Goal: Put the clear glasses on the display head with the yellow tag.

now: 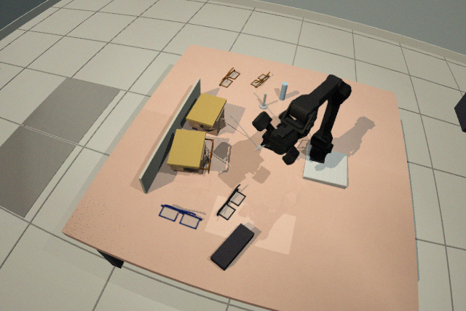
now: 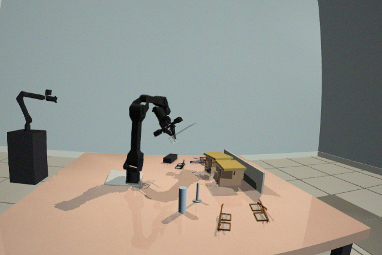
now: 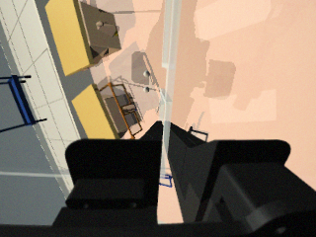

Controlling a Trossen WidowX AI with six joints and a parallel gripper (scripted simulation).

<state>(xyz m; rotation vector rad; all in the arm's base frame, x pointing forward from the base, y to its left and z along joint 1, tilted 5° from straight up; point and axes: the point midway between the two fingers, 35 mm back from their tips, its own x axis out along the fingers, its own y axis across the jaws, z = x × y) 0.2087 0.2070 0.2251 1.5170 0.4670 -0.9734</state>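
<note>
Gripped and lifted, the clear glasses (image 1: pixel 257 149) (image 2: pixel 187 128) (image 3: pixel 170 49) hang above the table in the nearly closed gripper (image 1: pixel 263 145) (image 2: pixel 174 137) (image 3: pixel 162 125), well apart from the bare head (image 1: pixel 206 110) (image 2: pixel 230 178) (image 3: pixel 103 31), probably their target, leaving approach, seating, straightening and release undone.

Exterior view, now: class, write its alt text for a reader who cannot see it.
A black robot arm holds clear glasses in its pincer above a pink table. To the right, two yellow-topped heads stand before a grey panel; nearer the viewer are a blue cylinder, a small post and two pairs of brown glasses.
</note>
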